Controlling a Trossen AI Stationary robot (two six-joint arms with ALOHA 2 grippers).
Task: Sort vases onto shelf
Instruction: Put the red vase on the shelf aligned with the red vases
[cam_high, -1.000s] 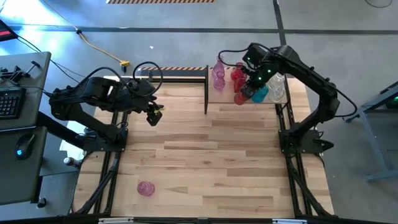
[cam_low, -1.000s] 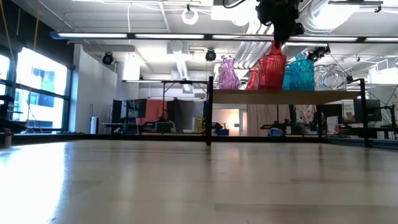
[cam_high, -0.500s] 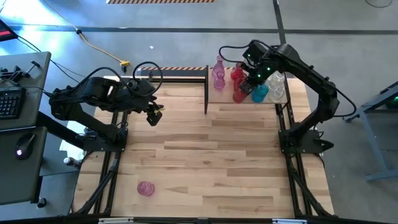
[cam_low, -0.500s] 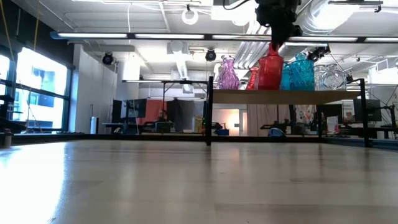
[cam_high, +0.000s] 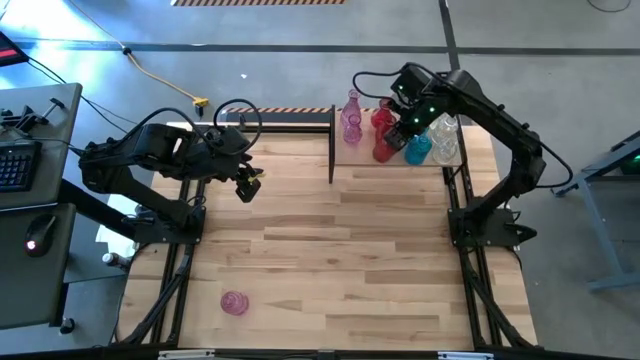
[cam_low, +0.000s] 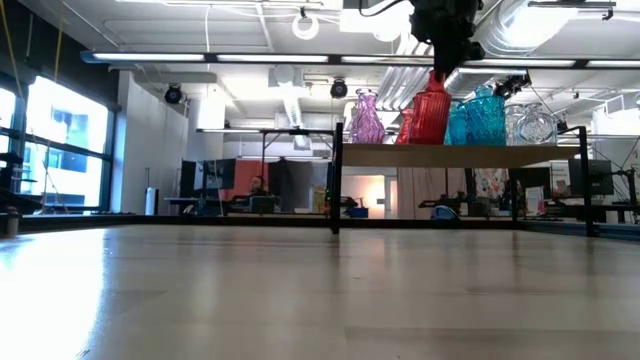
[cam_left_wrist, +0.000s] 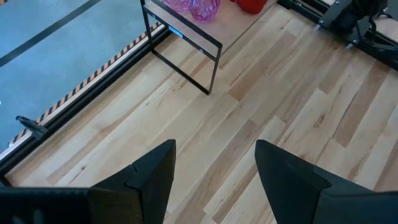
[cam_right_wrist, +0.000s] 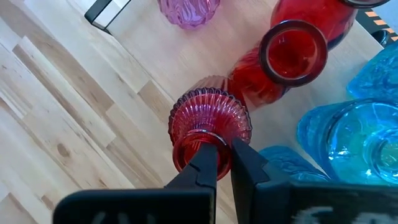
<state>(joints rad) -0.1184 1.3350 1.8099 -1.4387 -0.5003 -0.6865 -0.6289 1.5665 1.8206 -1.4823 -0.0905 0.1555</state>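
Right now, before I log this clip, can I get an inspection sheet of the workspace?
Surface: planked wooden tabletop, mostly bare.
Job's things: pink, red, blue and clear vases grouped on the shelf; one pink vase alone near the table's front left.
Clutter: nothing seen.
Hands: right hand shut on the rim of a ribbed red vase at the shelf; left hand open, empty, above the table's left rear.
Cables: yellow cable on the floor behind the table.
Surroundings: desk with keyboard at left; a person seated far behind.
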